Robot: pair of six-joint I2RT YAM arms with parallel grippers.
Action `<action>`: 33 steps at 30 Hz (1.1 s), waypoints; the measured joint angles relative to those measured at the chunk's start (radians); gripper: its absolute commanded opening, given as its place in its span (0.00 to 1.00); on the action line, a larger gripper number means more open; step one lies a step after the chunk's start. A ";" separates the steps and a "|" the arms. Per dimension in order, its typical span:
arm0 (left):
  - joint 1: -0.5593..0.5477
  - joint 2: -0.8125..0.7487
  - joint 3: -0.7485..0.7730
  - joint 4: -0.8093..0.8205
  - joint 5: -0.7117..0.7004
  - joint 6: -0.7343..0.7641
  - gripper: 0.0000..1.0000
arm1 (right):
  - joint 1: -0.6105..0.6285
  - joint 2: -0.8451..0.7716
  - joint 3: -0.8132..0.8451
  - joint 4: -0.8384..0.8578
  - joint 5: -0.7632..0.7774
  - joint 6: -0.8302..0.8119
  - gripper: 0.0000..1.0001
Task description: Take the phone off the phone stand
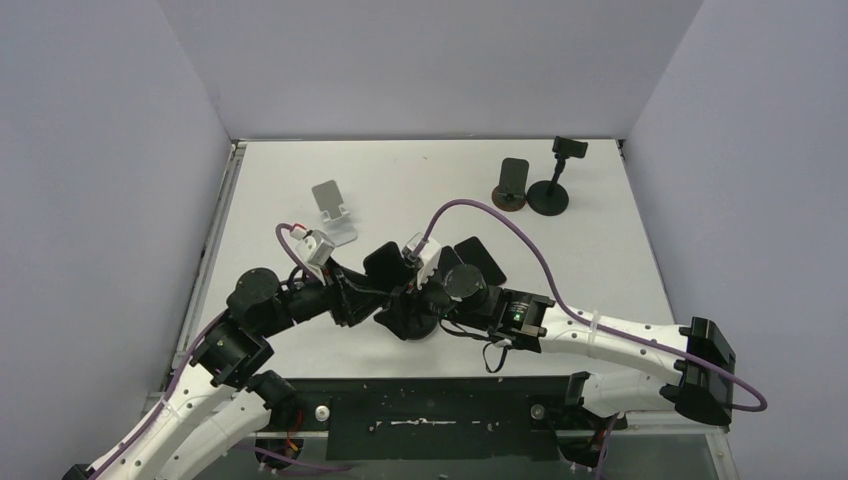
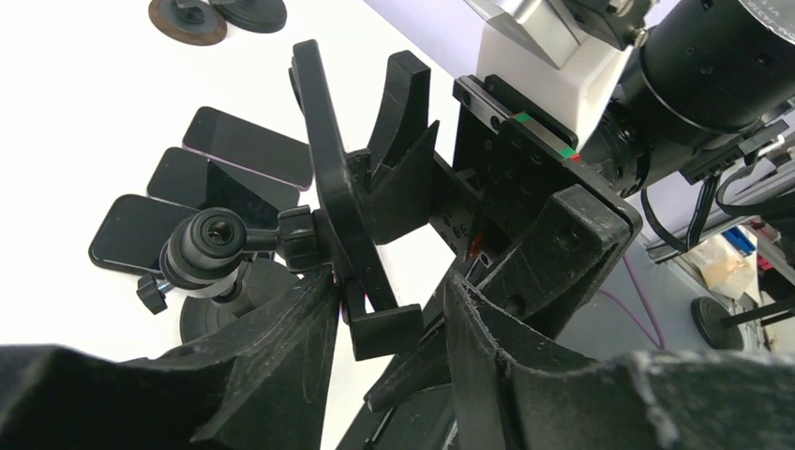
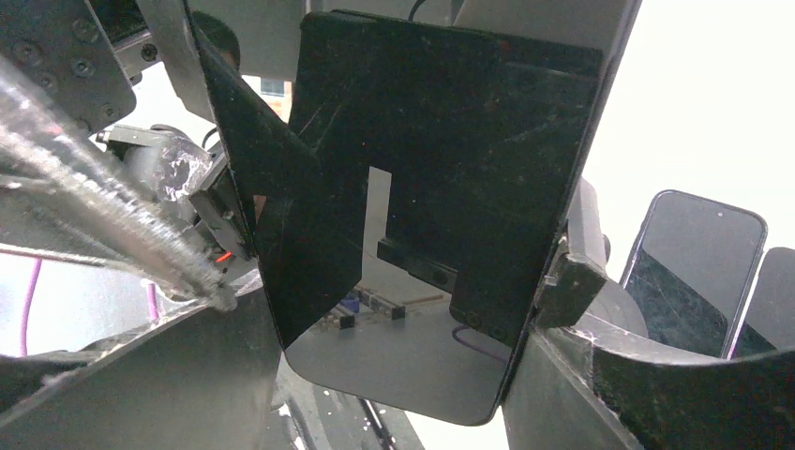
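Overhead view of a white table (image 1: 600, 260) with two robot arms meeting near its middle. At the left, a bare silver stand (image 1: 334, 212) sits behind the left arm. The left gripper (image 2: 392, 300) is low on the black phone stand (image 2: 217, 246). Its fingers are partly apart and flank the cradle's bottom lip (image 2: 386, 330). One finger looks to touch the bracket, but it is unclear whether the stand is actually clamped. In the centre, the phone (image 3: 441, 169) sits in the cradle, nearly upright and leaning back, with its long axis running up from that lip. The right gripper (image 3: 422, 309) reaches in from the right and spans the phone's short width. Its fingers are wide apart with the phone filling the gap between them, and each pad appears pressed on a long edge, so this arm seems to have the phone in hand. The way out is likely along the long axis, up and clear of the lip. The lip below and the left fingers close beneath could snag the phone. Just right of the stand, three loose phones (image 2: 202, 183) lie flat on the table. Well apart at the far right, a short black stand (image 1: 512, 184) and a taller black stand (image 1: 553, 178) sit side by side.
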 measured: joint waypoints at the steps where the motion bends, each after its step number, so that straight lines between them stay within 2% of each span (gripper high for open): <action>1: 0.000 -0.002 0.000 0.001 0.008 0.000 0.47 | 0.000 0.000 -0.001 0.002 0.000 0.000 0.32; 4: 0.000 -0.007 0.000 -0.007 0.020 0.002 0.48 | 0.003 -0.002 -0.002 0.002 -0.001 -0.001 0.31; 5: 0.000 -0.007 0.000 -0.010 0.021 0.002 0.45 | 0.005 -0.003 -0.003 0.001 -0.001 -0.001 0.31; 10: 0.002 -0.005 0.000 -0.015 0.037 0.010 0.25 | 0.007 -0.010 -0.007 -0.003 -0.003 -0.001 0.29; 13: 0.003 0.001 0.000 -0.014 0.041 0.019 0.00 | 0.007 -0.016 -0.011 -0.007 0.009 0.000 0.24; 15: 0.003 0.003 0.000 -0.011 0.041 0.022 0.00 | 0.007 -0.018 -0.014 -0.006 0.022 -0.001 0.17; 18: 0.003 0.004 0.001 -0.010 0.044 0.029 0.00 | 0.011 -0.028 -0.023 -0.002 0.026 -0.001 0.02; 19: 0.003 0.002 0.001 -0.010 0.046 0.031 0.00 | 0.013 -0.032 -0.028 0.001 0.026 -0.001 0.00; 33: -0.007 -0.094 -0.102 0.090 0.082 0.025 0.00 | -0.039 -0.134 -0.142 0.105 -0.151 0.054 0.00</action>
